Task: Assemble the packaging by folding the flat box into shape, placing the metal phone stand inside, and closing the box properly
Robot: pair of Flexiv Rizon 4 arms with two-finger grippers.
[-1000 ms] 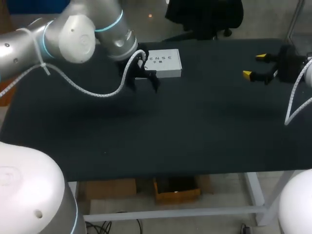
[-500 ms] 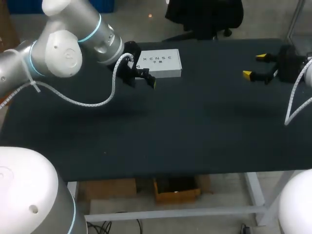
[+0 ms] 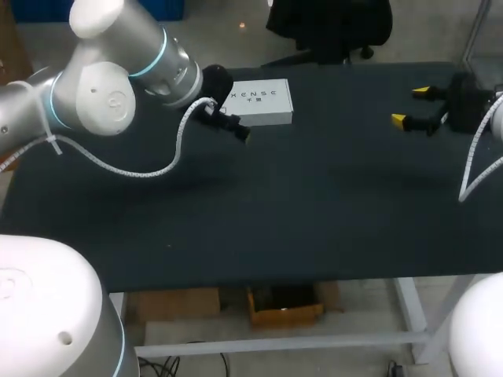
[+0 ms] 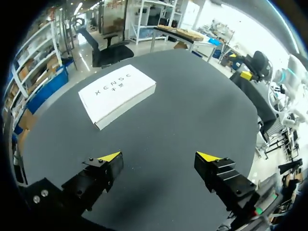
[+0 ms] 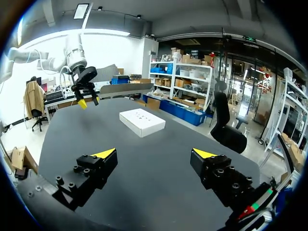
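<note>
Dark matte worktop [image 3: 314, 204], one white box [image 3: 261, 102] lying flat on it at the far side, left of centre, printed face up. Box looks closed and squared up, but flap seams aren't resolvable from these angles, so I can't confirm that. Left arm [image 3: 110, 78] comes in from the left side and puts the left tool [image 4: 159, 156] over the worktop just beside the box's near-left corner. Head view shows neither of its yellow tips clearly. Left wrist view settles it: both fingers are spread wide with nothing between them, only bare worktop below. The box sits ahead of the tool, offset toward one finger, not touching either, so the left tool is released. Right tool [image 3: 410, 105] is near the far right edge of the worktop, well apart from the box, with its fingers pointing in toward the middle. Right wrist view: fingers spread wide, nothing gripped, so it's released as well. From that side the box lies ahead across the worktop, well apart, and the left tool hangs beyond it and to one side, yellow tips pointing down.
</note>
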